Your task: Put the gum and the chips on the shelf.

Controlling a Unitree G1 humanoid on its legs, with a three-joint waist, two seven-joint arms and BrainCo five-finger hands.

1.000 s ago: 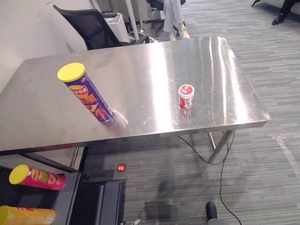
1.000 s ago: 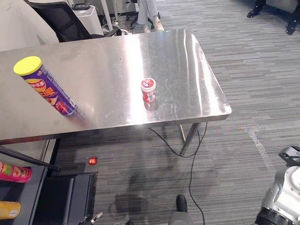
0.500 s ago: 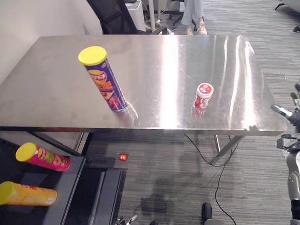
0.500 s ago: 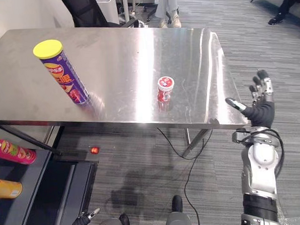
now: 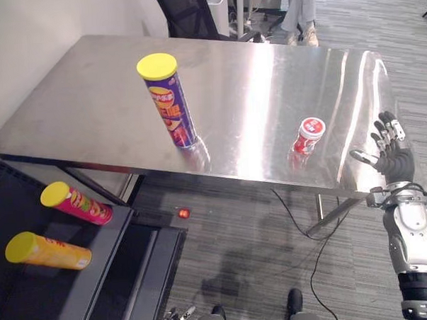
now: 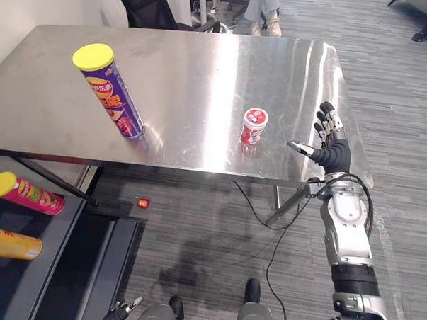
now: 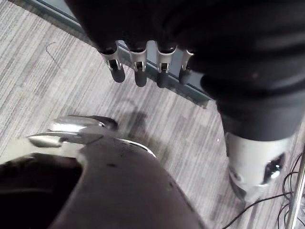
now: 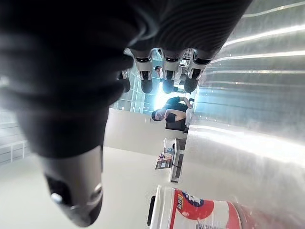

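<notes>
1. Left hand (image 7: 138,71): hanging low over the grey carpet (image 7: 57,57), fingers straight and loose, carrying nothing. It is probably idling while the other arm takes the first pick.

2. Shelf (image 5: 35,302): sitting at 8 o'clock, lower than the surface. A pink chips can (image 5: 76,203) and an orange chips can (image 5: 47,252) are standing upright on it, apart from each other. This suggests cans are stowed upright here, and bare board is showing around them for new stock.

3. Right hand (image 6: 331,148): hovering at 4 o'clock, just off the near right edge of the surface. Its fingers are spread wide with the thumb out, and it is gripping nothing. The wide spread looks like a pre-shape for wrapping a small round tub.

4. Gum tub (image 6: 254,125): standing upright on the surface by its near edge, at 10 o'clock from the right hand and apart from it. The right wrist view is showing it past the fingertips, so it is the likely first target.

5. Purple chips can (image 6: 111,90): standing upright under a yellow lid, at 9 o'clock from the gum and well apart. Neither item is on the shelf yet.

6. Steel surface (image 5: 252,80): carrying only these two items.

7. Black office chair (image 5: 186,12): standing beyond the far edge, at 12 o'clock.

8. Person (image 6: 263,2): sitting farther back, also at 12 o'clock.
</notes>
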